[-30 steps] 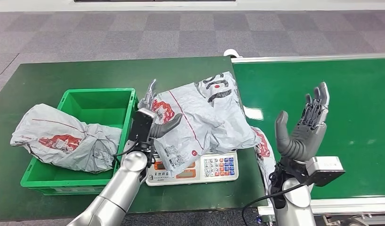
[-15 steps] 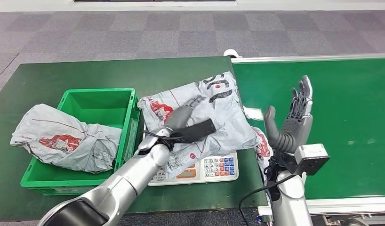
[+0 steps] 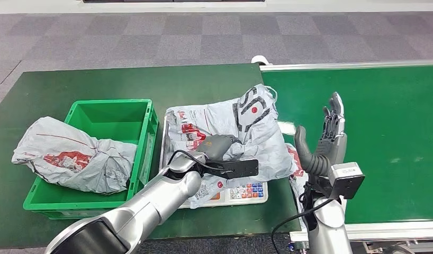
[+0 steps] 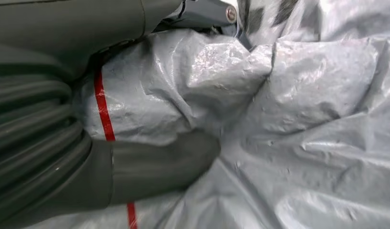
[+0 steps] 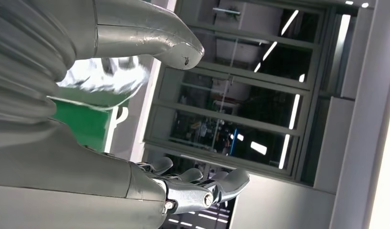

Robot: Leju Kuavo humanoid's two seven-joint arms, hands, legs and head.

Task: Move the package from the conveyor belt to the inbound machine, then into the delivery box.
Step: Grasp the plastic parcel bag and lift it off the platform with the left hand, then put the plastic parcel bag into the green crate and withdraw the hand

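A grey plastic package (image 3: 241, 124) with red and black print lies crumpled on the white scale (image 3: 246, 189), which has a keypad at its front. My left hand (image 3: 220, 148) lies on the package's near side and grips a fold of it. In the left wrist view the thumb (image 4: 155, 167) and the fingers pinch a bunch of the grey film (image 4: 288, 119) with a red stripe. Held upright, my right hand (image 3: 323, 145) is open with its fingers spread, over the near left edge of the green conveyor belt (image 3: 384, 121), holding nothing.
A green crate (image 3: 111, 114) stands left of the scale on the dark green table (image 3: 124, 82). A second grey package (image 3: 71, 156) lies in it, hanging over its left wall. Part of another grey bag (image 3: 295, 164) shows between the scale and my right arm.
My left hand swung from the package's left edge onto its near side and closed on it; the package crumpled and shifted. My right hand drew a little left and lower.
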